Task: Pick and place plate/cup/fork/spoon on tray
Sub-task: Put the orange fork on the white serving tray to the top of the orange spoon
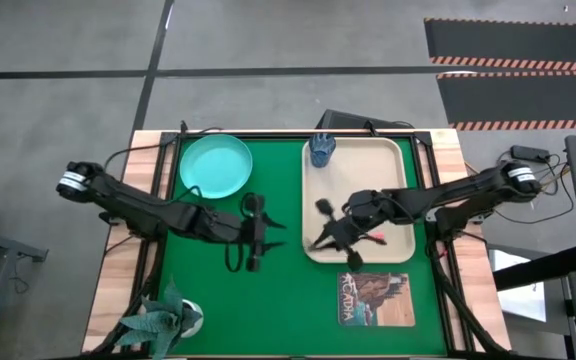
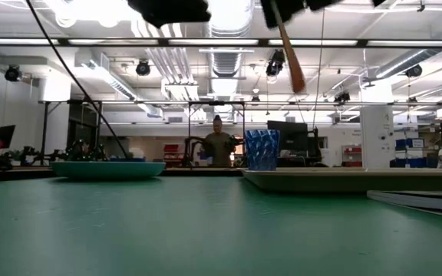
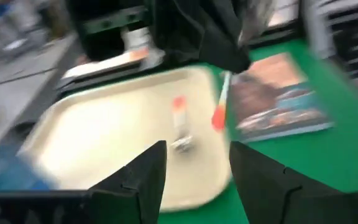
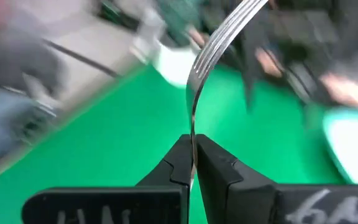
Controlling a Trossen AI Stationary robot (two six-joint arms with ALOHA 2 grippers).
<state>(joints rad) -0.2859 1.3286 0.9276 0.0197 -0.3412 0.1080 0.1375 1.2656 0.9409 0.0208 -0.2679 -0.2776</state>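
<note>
My right gripper point(image 1: 330, 232) is over the near left part of the beige tray point(image 1: 393, 160), shut on the fork point(image 4: 219, 37). The fork's red-orange handle point(image 2: 291, 65) also shows in the left wrist view point(image 3: 220, 112). The spoon point(image 3: 179, 124) lies flat on the tray floor. The blue cup point(image 1: 322, 149) stands in the tray's far left corner. The turquoise plate point(image 1: 215, 165) rests on the green mat, left of the tray. My left gripper point(image 1: 253, 245) is open and empty over the mat between plate and tray. My right gripper pinches the fork's silver neck point(image 4: 192, 134), just behind the prongs, between its two fingers. The prongs stick out past the fingertips. The fork is lifted clear of the tray, and its handle slants down below the gripper in the low view.
A printed picture card point(image 1: 376, 298) lies on the mat just near of the tray. A small plant point(image 1: 168, 318) stands at the near left corner. A person point(image 2: 219, 146) stands in the room far behind the table.
</note>
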